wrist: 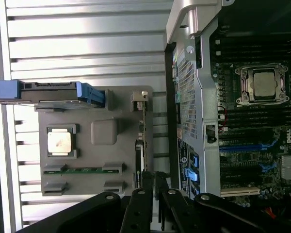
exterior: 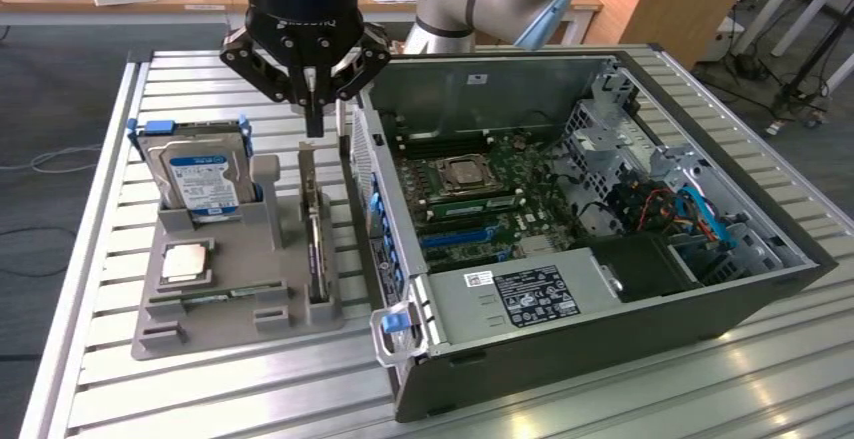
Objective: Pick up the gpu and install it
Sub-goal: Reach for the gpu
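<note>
The gpu (exterior: pixel 315 239) stands on its edge in a slot of the grey holder (exterior: pixel 220 324), along the side nearest the computer case. It is a thin dark card with a metal bracket at its far end. My gripper (exterior: pixel 314 124) hangs just above that far end with its fingers shut and nothing between them. In the wrist view the gpu (wrist: pixel 142 145) shows edge-on as a thin line, and the gripper (wrist: pixel 154 178) sits over one end of it.
The open computer case (exterior: pixel 747 289) lies at the exterior view's right, its motherboard (exterior: pixel 501 204) and blue slots (wrist: pixel 242 146) exposed. On the holder (wrist: pixel 104 132) are a hard drive (exterior: pixel 200 174), a processor (exterior: pixel 187 262) and a memory stick (wrist: pixel 80 170). The slatted metal table (exterior: pixel 200 89) surrounds them.
</note>
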Motion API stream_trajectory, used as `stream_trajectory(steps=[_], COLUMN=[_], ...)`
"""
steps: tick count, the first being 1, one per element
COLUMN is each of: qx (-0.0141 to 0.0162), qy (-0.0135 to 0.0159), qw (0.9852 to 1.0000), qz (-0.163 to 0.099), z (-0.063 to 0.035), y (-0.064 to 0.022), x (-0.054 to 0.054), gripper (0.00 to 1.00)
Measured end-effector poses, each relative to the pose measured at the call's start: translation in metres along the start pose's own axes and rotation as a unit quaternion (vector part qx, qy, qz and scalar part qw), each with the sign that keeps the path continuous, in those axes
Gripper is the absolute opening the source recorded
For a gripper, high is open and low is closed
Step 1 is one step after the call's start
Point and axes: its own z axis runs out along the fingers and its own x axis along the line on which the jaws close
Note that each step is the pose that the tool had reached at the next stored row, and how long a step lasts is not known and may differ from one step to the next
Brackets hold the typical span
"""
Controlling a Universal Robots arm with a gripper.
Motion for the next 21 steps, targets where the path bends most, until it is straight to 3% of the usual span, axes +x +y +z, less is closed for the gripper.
stream_trajectory(steps=[2,4,12,17,21], qx=[0.0000,0.0000,0.0000,0.0000,0.0000], qy=[0.0000,0.0000,0.0000,0.0000,0.0000], qw=[1.0000,1.0000,1.0000,1.0000,1.0000], qz=[0.000,0.000,0.000,0.000,0.000], z=[0.0000,0.0000,0.0000,0.0000,0.0051], y=[0.0000,0.0000,0.0000,0.0000,-0.0002], x=[0.0000,0.0000,0.0000,0.0000,0.0001], gripper=[0.17,0.30,0.30,0.37,0.37])
